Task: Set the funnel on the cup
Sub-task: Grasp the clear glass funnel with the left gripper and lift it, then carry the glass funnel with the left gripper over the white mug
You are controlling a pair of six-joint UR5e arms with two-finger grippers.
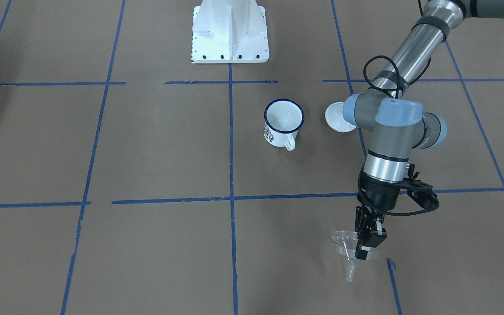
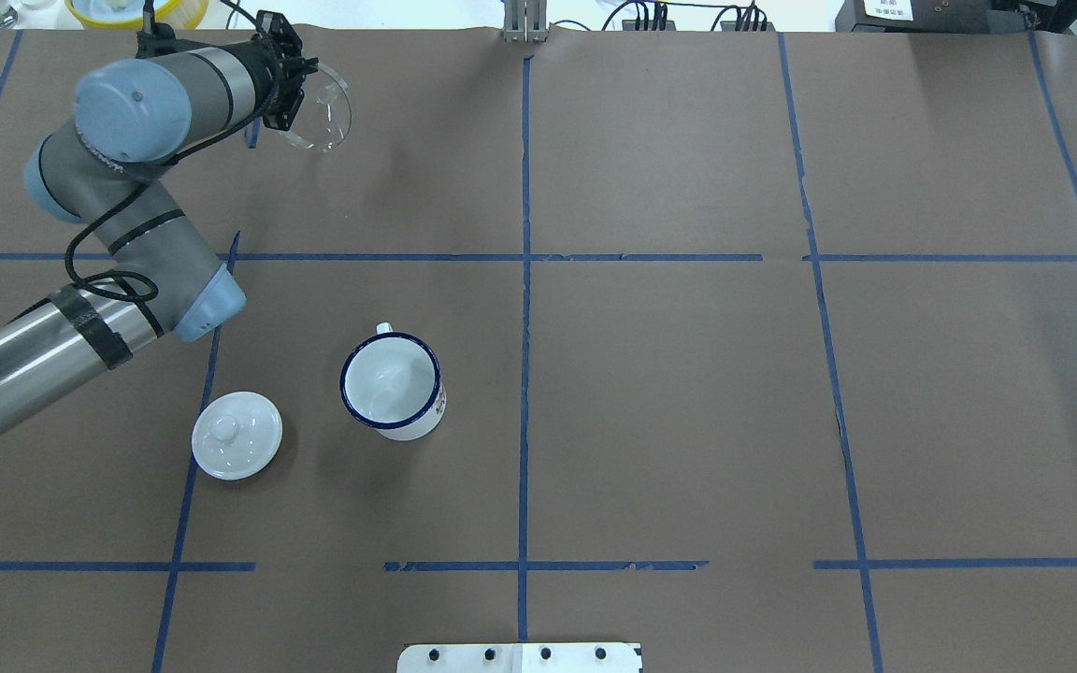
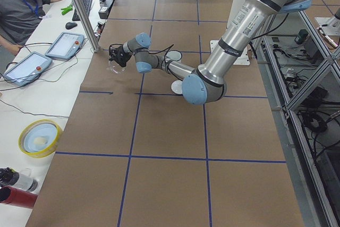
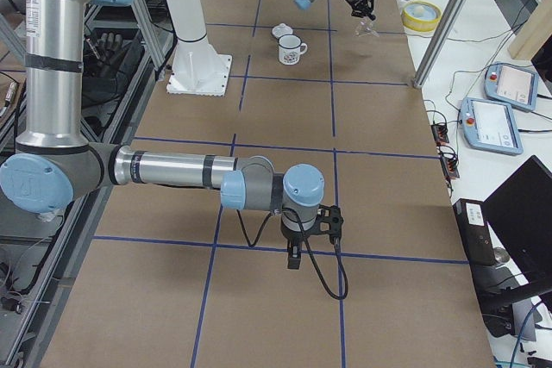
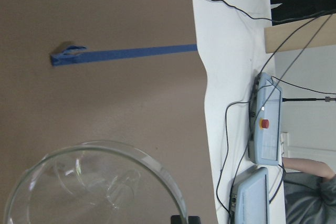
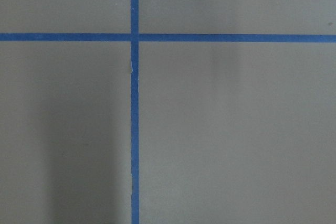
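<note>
We find the right gripper (image 4: pixel 294 258) nearest in the exterior right view, well apart from the cup (image 4: pixel 291 51) and pointing down at the table. We cannot tell how far its fingers are parted. The cup stands upright, mouth up. The lid (image 4: pixel 280 32) lies just beside the cup, not touching it. Farthest from us, well apart from the cup toward the operators' side, the left gripper (image 1: pixel 368 246) clamps the rim of the funnel (image 1: pixel 343 245), which is tilted.

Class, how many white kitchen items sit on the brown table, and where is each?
2. The cup stands upright just left of the centre tape line in the overhead view; the lid lies knob up to its left, not touching it. None seems hidden.
</note>
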